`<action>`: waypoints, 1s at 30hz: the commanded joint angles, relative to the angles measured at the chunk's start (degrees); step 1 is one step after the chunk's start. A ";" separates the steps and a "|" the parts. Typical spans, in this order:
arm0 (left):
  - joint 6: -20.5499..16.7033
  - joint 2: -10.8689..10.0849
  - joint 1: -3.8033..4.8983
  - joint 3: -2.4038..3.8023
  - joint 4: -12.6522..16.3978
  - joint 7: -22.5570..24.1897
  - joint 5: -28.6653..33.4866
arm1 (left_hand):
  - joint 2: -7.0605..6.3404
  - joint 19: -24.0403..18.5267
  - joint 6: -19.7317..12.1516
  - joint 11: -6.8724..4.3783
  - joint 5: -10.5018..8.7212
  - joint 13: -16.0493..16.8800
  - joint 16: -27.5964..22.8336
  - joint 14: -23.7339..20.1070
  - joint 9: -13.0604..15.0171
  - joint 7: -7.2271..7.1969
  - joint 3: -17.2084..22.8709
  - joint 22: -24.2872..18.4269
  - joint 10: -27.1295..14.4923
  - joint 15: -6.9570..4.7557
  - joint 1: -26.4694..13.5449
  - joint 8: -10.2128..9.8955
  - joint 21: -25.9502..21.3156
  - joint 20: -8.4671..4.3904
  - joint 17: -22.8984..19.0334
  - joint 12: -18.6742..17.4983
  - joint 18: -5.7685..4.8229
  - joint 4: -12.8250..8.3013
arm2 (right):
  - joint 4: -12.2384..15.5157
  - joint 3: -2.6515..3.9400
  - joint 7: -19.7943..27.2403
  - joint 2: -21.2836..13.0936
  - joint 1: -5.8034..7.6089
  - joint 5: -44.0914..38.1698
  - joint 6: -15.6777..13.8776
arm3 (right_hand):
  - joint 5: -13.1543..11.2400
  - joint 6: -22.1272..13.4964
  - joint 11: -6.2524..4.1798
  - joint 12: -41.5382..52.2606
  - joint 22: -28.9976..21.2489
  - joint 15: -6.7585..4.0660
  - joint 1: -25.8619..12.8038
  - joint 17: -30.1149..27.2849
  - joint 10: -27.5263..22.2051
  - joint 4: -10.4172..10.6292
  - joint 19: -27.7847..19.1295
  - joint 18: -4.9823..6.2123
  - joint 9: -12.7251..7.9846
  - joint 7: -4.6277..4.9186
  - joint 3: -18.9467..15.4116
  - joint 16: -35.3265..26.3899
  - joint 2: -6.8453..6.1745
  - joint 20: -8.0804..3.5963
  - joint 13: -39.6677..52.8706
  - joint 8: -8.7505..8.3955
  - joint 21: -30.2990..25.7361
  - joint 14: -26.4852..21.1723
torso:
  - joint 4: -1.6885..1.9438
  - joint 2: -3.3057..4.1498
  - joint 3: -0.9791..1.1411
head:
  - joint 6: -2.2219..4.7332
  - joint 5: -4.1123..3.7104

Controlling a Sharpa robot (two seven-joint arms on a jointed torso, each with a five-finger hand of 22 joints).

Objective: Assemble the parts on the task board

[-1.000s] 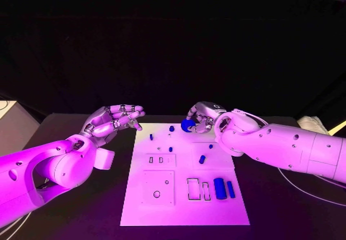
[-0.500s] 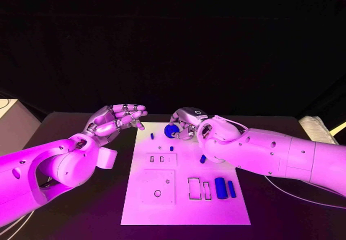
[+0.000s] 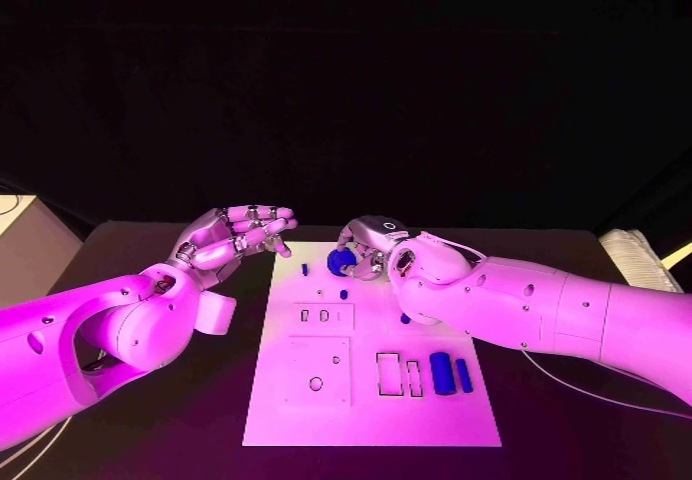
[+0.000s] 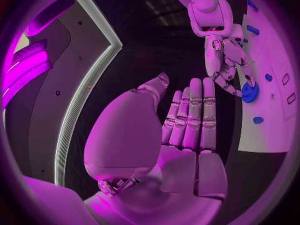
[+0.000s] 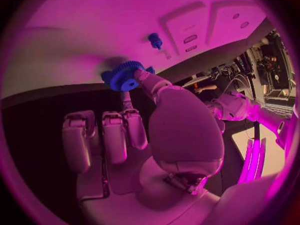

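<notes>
Right hand (image 3: pixel 378 245) is pinching a blue gear (image 3: pixel 342 262) over the task board (image 3: pixel 368 410) toward its twelve o'clock edge; left hand (image 3: pixel 235 236) is hovering at ten o'clock off the board, fingers loosely curled, holding nothing. Right wrist view: fingertips (image 5: pixel 145 76) are clamping the gear (image 5: pixel 124 76).

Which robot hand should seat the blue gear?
Right. The right robot hand already holds the blue gear over the task board; the left robot hand holds nothing, beside the board.
</notes>
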 commanded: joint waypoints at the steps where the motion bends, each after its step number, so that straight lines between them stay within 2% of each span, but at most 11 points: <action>1: 0.91 0.11 0.10 0.06 0.21 0.22 -0.16 | -0.13 -0.30 -0.24 -0.03 0.12 -0.01 0.36 -0.36 0.10 -0.20 0.25 0.08 -0.27 0.02 -0.61 -0.40 0.32 -0.07 0.02 -0.31 0.13 0.05 | -0.47 -0.02 -0.18 0.41 -0.21 -1.78 0.92 | -0.24 1.20 -0.35 0.18 14.00 -0.45 0.44 8.77 0.50 0.01 5.36 -0.94 0.15 -0.75 0.42 0.32 0.01 -0.48 7.14 0.11 0.35 4.69 | -0.03 -0.06 0.12 | -0.09 0.03; 11: 0.97 0.13 0.12 0.06 0.22 0.18 -0.17 | -0.13 -0.30 -0.24 -0.03 0.12 -0.01 0.36 -0.36 0.10 -0.20 0.25 0.08 -0.27 0.02 -0.61 -0.40 0.32 -0.07 0.02 -0.31 0.13 0.05 | -1.41 -0.14 -0.15 1.53 -0.84 -1.80 1.78 | -0.40 1.05 -0.26 0.17 13.94 -0.39 0.20 8.73 0.51 0.05 5.31 -0.92 0.09 -0.65 0.60 0.31 -0.10 -0.46 7.16 -0.02 0.30 4.68 | 0.02 -0.11 0.15 | -0.26 0.06; 17: 0.97 0.13 0.13 0.06 0.24 0.17 -0.23 | -0.13 -0.30 -0.24 -0.03 0.12 -0.01 0.36 -0.36 0.10 -0.20 0.25 0.08 -0.27 0.02 -0.61 -0.40 0.32 -0.07 0.02 -0.31 0.13 0.05 | -2.30 -0.18 -0.40 2.10 -1.13 -1.83 2.05 | -0.46 1.02 -0.24 0.09 13.92 -0.38 0.13 8.71 0.44 0.07 5.30 -0.92 0.07 -0.63 0.64 0.30 -0.12 -0.45 7.08 -0.05 0.29 4.67 | -0.11 -0.08 0.12 | -0.17 -0.08; 23: 0.97 0.12 0.13 0.07 0.22 0.17 -0.27 | -0.13 -0.30 -0.24 -0.03 0.12 -0.01 0.36 -0.36 0.10 -0.20 0.25 0.08 -0.27 0.02 -0.61 -0.40 0.32 -0.07 0.02 -0.31 0.13 0.05 | -3.29 -0.19 -0.79 2.30 -1.20 -1.95 1.80 | -0.79 0.51 -0.08 -0.24 13.66 -0.25 -0.25 8.48 0.18 0.12 5.12 -0.85 -0.09 -0.43 0.91 0.21 -0.35 -0.37 6.78 -0.42 0.10 4.62 | 0.03 -0.14 0.09 | -0.20 -0.15; 27: 0.94 0.12 0.14 0.07 0.16 0.17 -0.27 | -0.13 -0.30 -0.24 -0.03 0.12 -0.01 0.36 -0.36 0.10 -0.20 0.25 0.08 -0.27 0.02 -0.61 -0.40 0.32 -0.07 0.02 -0.31 0.13 0.05 | -3.87 -0.19 -0.64 2.41 -1.21 -1.58 1.27 | -0.90 -1.19 0.46 -1.14 13.32 0.19 -1.27 8.34 -0.55 0.40 4.88 -0.75 -0.59 0.20 1.11 0.15 -1.06 -0.03 5.96 -1.60 -0.17 4.57 | 0.07 -0.13 0.10 | -0.15 -0.13; 30: 0.94 0.13 0.14 0.07 0.13 0.17 -0.28 | -0.13 -0.30 -0.24 -0.03 0.12 -0.01 0.36 -0.36 0.10 -0.20 0.25 0.08 -0.27 0.02 -0.61 -0.40 0.32 -0.07 0.02 -0.31 0.13 0.05 | -4.07 -0.20 -0.06 2.43 -1.22 -0.70 1.03 | -0.98 -3.64 1.18 -2.34 12.99 0.82 -3.18 8.39 -1.55 1.39 4.63 -0.65 -1.26 0.92 -0.05 0.17 -2.08 0.53 4.85 -3.30 -0.45 4.56 | 0.04 -0.10 0.12 | -0.16 -0.07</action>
